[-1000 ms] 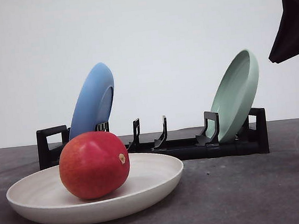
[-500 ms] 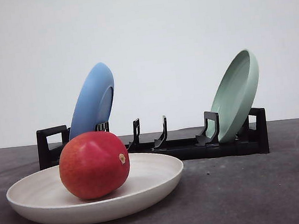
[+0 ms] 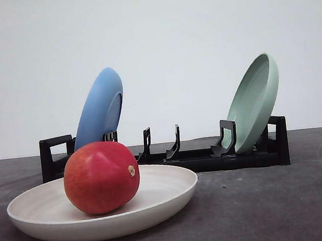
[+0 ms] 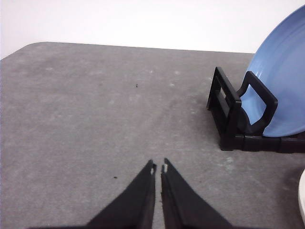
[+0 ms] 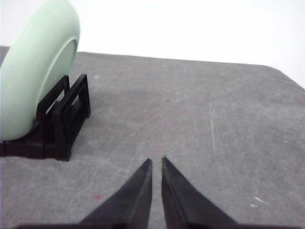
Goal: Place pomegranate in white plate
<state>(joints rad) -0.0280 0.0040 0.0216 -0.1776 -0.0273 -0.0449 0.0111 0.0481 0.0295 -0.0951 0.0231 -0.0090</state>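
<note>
We see the pomegranate (image 3: 101, 177) resting in the white plate (image 3: 169, 195). The left gripper (image 4: 158, 168) and right gripper (image 5: 156, 161) are both narrowed, holding nothing.

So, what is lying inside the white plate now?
The pomegranate sits inside the white plate, near its middle. The plate surface under and behind the fruit is covered, so I cannot see it.

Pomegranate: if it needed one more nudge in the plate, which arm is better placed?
Probably left. The pomegranate sits in the white plate below the blue plate, and the left gripper sees those plates.
</note>
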